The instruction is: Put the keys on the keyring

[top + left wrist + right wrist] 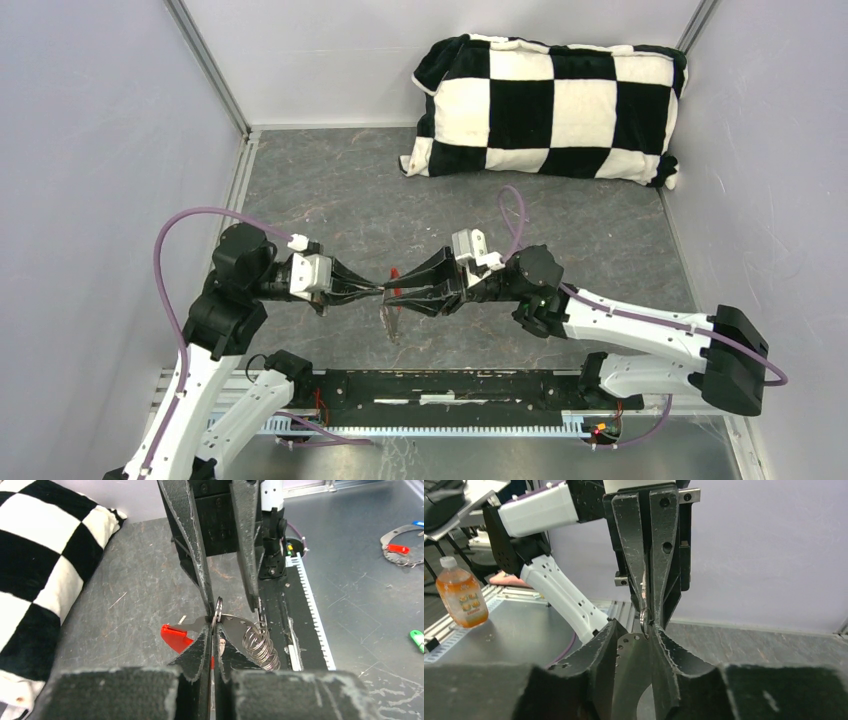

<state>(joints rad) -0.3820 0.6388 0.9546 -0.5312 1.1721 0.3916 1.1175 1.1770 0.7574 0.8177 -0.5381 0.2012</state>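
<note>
Two robot arms meet tip to tip above a grey marbled table (330, 190), the left gripper (380, 291) pinched to a fine point against the slightly parted fingers of the right gripper (391, 290). A speck of the red-headed key (393, 271) shows just above the junction, while the keyring (390, 322) dangles beneath it. A black-and-white chequered cushion (545, 105) lies by the far wall, well apart from both arms.

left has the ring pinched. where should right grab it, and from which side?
Take the free arc of the ring that sticks out past the tips of the left gripper. It shows edge-on in both wrist views, so bring the right gripper in head-on, opposite the left, one finger on each flat face. Keep off the chain of rings hanging beside it.
</note>
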